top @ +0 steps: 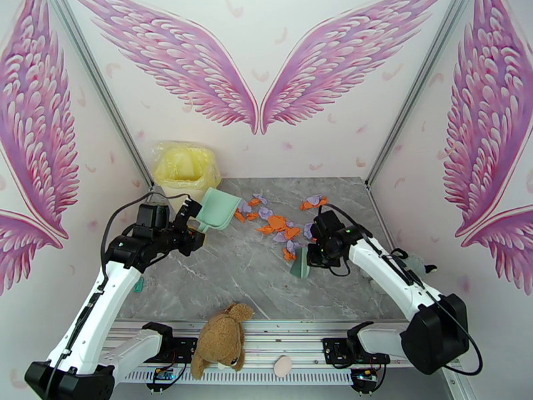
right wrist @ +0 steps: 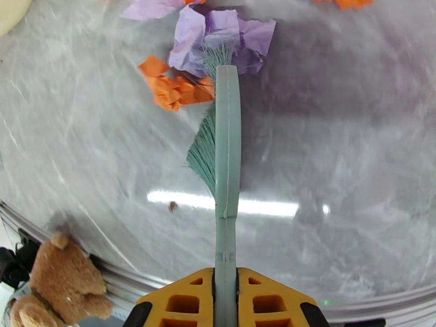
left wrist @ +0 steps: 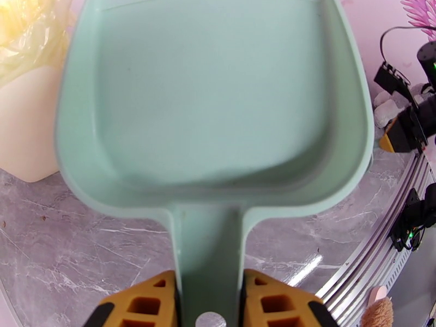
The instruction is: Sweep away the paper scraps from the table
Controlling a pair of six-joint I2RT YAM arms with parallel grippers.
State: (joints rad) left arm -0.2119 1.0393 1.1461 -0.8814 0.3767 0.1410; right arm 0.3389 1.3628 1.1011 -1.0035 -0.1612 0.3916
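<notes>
Paper scraps (top: 276,225): orange and light-purple wads, spread over the far-centre part of the table (top: 233,281), from just right of the dustpan (top: 216,209) across to the right gripper (top: 314,251). A small separate bunch sits at far right, near the back edge. All lie on the marble top.

Right gripper is clamped tight on the thin handle of a mint-green brush (top: 301,265). In the right wrist view the yellow fingers (right wrist: 180,301) pinch the brush (right wrist: 226,159) from both sides. Bristle tip is touching a purple wad (right wrist: 218,36), with an orange one (right wrist: 174,88) just left of the bristles.

Left gripper (top: 190,221) is closed on the dustpan handle. In the left wrist view the handle fills the gap between the fingers (left wrist: 147,306). The dustpan (left wrist: 212,94) is tilted, mouth toward the scraps, inner surface bare green plastic.

Around:
- cream-white bin (top: 185,167) with a yellow bag liner stands at the far-left corner, just behind the dustpan; contents can't be made out.
- brown plush toy (top: 220,341) lies on the near edge, across the metal rail, between the two arm bases and well apart from the scraps.
- small pink object (top: 283,366) on the rail right of the toy.
- white walls with pink wings (top: 260,68) enclose three sides.

Open tabletop lies between brush and dustpan, apart from the scraps themselves.
</notes>
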